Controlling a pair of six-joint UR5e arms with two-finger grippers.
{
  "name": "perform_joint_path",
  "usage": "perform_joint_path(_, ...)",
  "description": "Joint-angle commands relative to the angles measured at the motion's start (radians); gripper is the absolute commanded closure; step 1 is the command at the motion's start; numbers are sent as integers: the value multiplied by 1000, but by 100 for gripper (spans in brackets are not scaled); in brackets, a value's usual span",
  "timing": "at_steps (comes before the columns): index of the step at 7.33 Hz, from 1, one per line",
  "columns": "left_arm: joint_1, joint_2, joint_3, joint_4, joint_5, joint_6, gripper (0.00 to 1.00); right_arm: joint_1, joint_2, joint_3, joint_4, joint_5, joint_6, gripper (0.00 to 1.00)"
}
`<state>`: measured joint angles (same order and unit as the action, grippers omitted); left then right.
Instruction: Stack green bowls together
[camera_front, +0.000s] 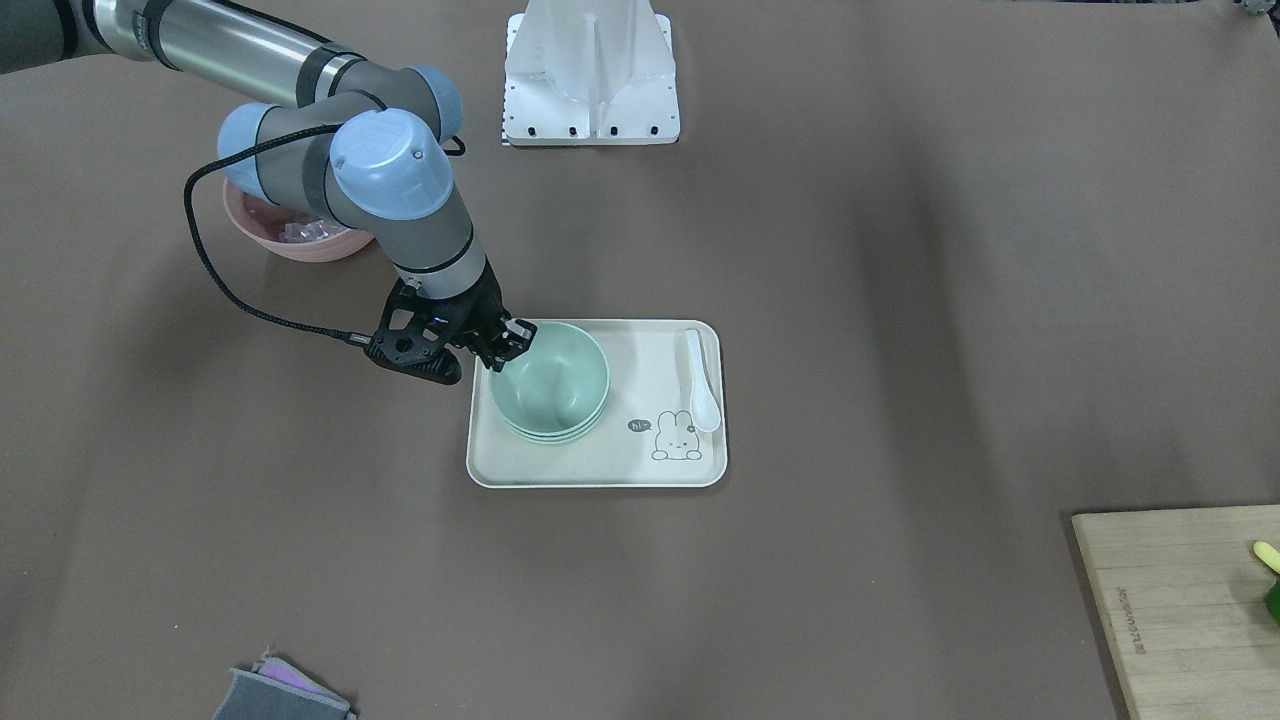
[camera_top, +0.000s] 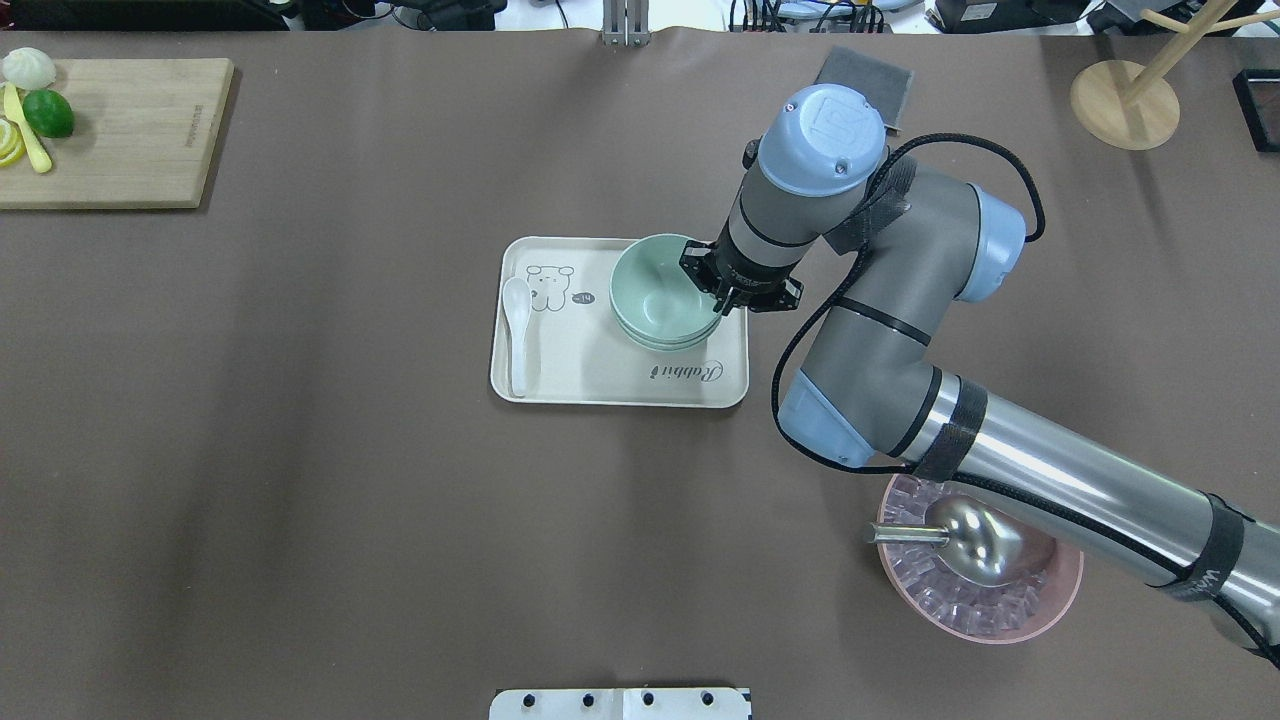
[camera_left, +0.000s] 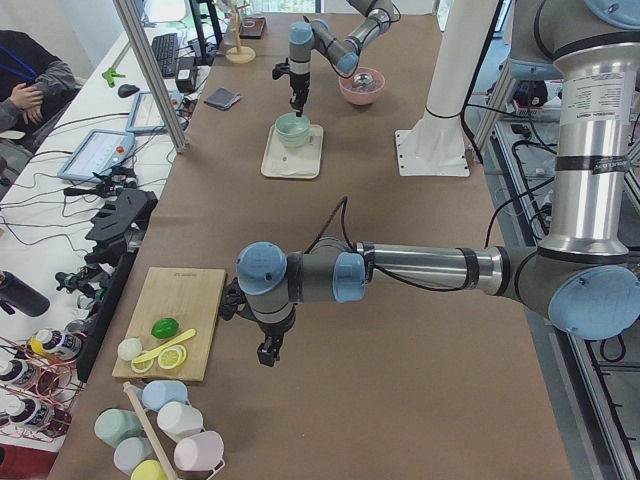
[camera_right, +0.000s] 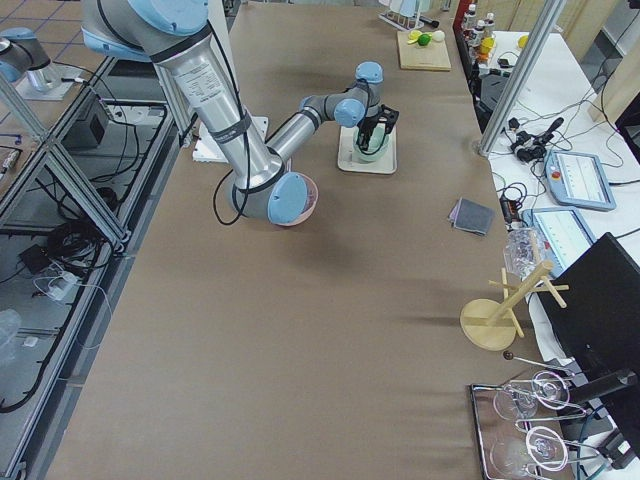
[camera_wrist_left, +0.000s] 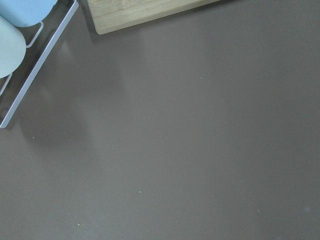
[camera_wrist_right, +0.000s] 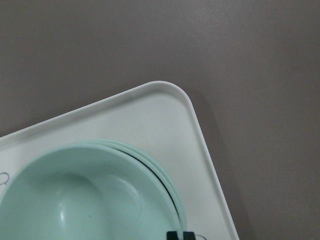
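Three pale green bowls (camera_front: 550, 385) sit nested in one stack on a cream tray (camera_front: 600, 465), also seen in the overhead view (camera_top: 660, 295) and the right wrist view (camera_wrist_right: 85, 200). The top bowl sits slightly off-centre on the two below. My right gripper (camera_front: 512, 345) stands at the stack's right edge in the overhead view, its fingertips (camera_wrist_right: 173, 235) close together on the top bowl's rim. My left gripper (camera_left: 268, 352) hovers over bare table near the cutting board, seen only in the exterior left view; I cannot tell if it is open or shut.
A white spoon (camera_top: 517, 330) lies on the tray (camera_top: 600, 385). A pink bowl (camera_top: 1065, 600) with ice cubes and a metal scoop (camera_top: 960, 535) sits under the right arm. A cutting board (camera_top: 110, 130) with fruit, a grey cloth (camera_top: 865, 75) and a wooden stand (camera_top: 1125, 100) line the far edge.
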<state>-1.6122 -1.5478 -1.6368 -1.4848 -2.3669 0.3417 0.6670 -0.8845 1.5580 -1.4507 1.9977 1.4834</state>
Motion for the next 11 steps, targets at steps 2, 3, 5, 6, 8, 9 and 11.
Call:
perform_joint_path(2, 0, -2, 0, 0, 0, 0, 1, -3, -1, -1, 1, -13, 0, 100)
perform_joint_path(3, 0, -2, 0, 0, 0, 0, 1, -3, -1, -1, 1, -13, 0, 100)
perform_joint_path(5, 0, -2, 0, 0, 0, 0, 1, -1, 2, -1, 1, -13, 0, 100)
perform_joint_path(6, 0, -2, 0, 1, 0, 0, 1, -1, 2, 0, 1, -13, 0, 100)
perform_joint_path(8, 0, -2, 0, 0, 0, 0, 1, -3, 2, -1, 1, -13, -2, 100)
perform_joint_path(9, 0, -2, 0, 0, 0, 0, 1, -3, 2, -1, 1, -14, -2, 100)
perform_joint_path(11, 0, -2, 0, 0, 0, 0, 1, -7, 2, -1, 1, -28, -3, 100)
